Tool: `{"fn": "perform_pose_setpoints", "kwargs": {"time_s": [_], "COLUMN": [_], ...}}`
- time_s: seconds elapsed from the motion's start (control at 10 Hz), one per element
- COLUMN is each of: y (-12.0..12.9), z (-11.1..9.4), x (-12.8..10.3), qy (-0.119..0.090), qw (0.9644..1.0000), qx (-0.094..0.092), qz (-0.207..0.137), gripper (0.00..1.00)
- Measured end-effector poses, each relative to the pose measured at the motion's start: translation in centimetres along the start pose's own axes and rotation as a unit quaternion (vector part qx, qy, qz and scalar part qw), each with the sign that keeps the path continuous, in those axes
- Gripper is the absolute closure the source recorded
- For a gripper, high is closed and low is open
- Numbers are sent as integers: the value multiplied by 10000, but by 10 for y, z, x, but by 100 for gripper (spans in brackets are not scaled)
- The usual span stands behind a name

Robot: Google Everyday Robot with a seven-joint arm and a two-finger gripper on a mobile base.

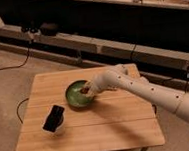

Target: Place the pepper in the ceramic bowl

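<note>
The pincer (88, 90) hangs over the ceramic bowl (76, 98), just inside the bowl's rim at about 2 o'clock. It sits at the end of a white jointed arm (144, 90) that reaches in from the lower right and crosses the right part of the counter (93, 125). A small dark red-brown shape, the pepper (83, 91), shows right at the tip of the pincer, above the bowl's pale green inside. Whether the fingers are pinched on the pepper or spread apart from it cannot be told, nor whether the pepper touches the bowl's glaze. The pepper is too small here to say which way its long axis runs or where its tip points.

The ceramic bowl is round and green with a darker rim, and it stands a little above the middle of the wooden slatted counter. At about 8 o'clock from the bowl, near the counter's left front part, stands a black cup (54, 119), well apart from the bowl and from the pincer. The arm's elbow section covers the counter's far right area at about 3 o'clock from the bowl.
</note>
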Motion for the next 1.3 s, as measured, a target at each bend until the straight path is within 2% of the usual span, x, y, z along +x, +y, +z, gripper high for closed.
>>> {"fn": "perform_pose_setpoints", "kwargs": {"time_s": [0.2, 0.5, 0.7, 0.8, 1.0, 1.3], "y": [9, 12, 11, 11, 12, 11], "z": [24, 41, 44, 46, 49, 47], "x": [-3, -25, -45, -57, -74, -71], "qy": [191, 512, 665, 744, 809, 834], "qw": [9986, 9915, 9859, 9820, 9766, 9766], "qx": [-224, -303, -279, -255, -238, -224], "qz": [-447, -1156, -1508, -1720, -1976, -1968], "gripper": [50, 23, 20, 20, 20, 20]}}
